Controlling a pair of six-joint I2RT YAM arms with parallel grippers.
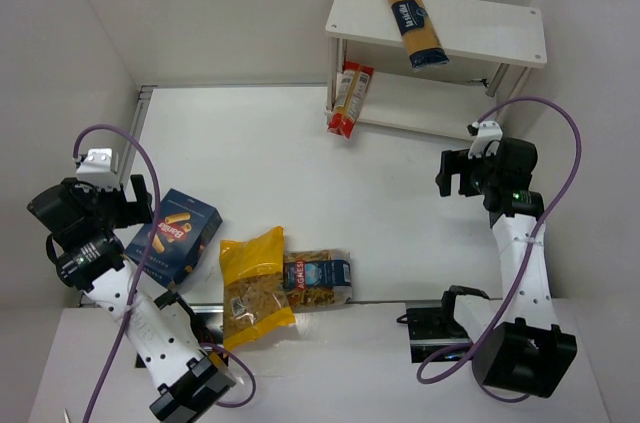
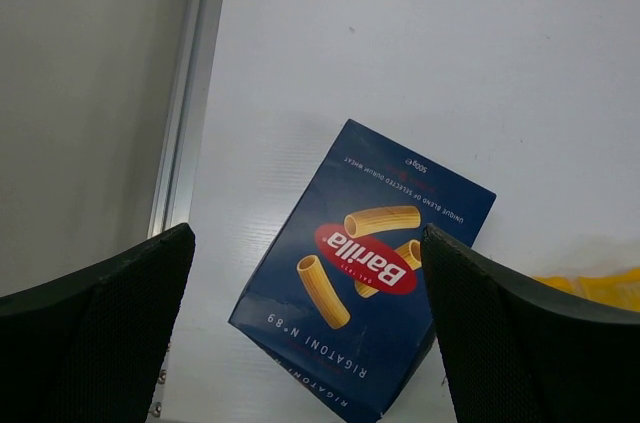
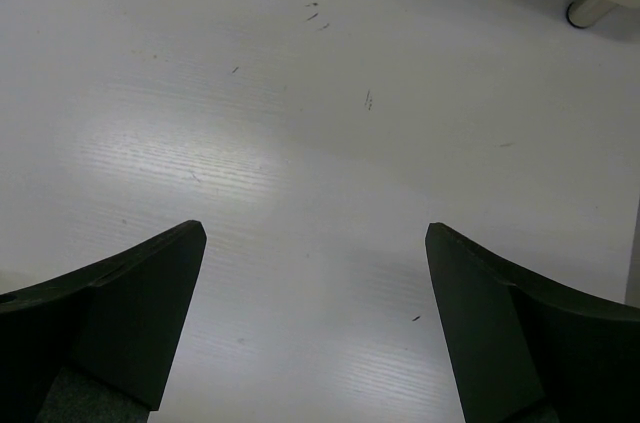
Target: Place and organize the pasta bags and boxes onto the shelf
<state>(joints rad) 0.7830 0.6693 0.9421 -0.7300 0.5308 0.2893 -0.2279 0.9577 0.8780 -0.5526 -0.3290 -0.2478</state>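
The dark blue box with red logo [image 1: 176, 235] lies flat on the table at the left; in the left wrist view it [image 2: 365, 263] lies below my open, empty left gripper [image 2: 308, 288]. My left gripper [image 1: 128, 201] hangs just left of the box. The yellow bag [image 1: 255, 286] and the clear blue-labelled bag [image 1: 316, 277] lie side by side near the front edge. The spaghetti pack [image 1: 414, 23] lies on top of the white shelf [image 1: 480, 28]. The red-and-white pack [image 1: 350, 99] leans at the lower tier's left end. My right gripper [image 1: 452, 175] is open and empty over bare table [image 3: 315, 273].
A silver rail [image 2: 185, 113] runs along the table's left edge beside the grey wall. A shelf leg [image 3: 592, 9] shows at the top right of the right wrist view. Purple cables loop over both arms.
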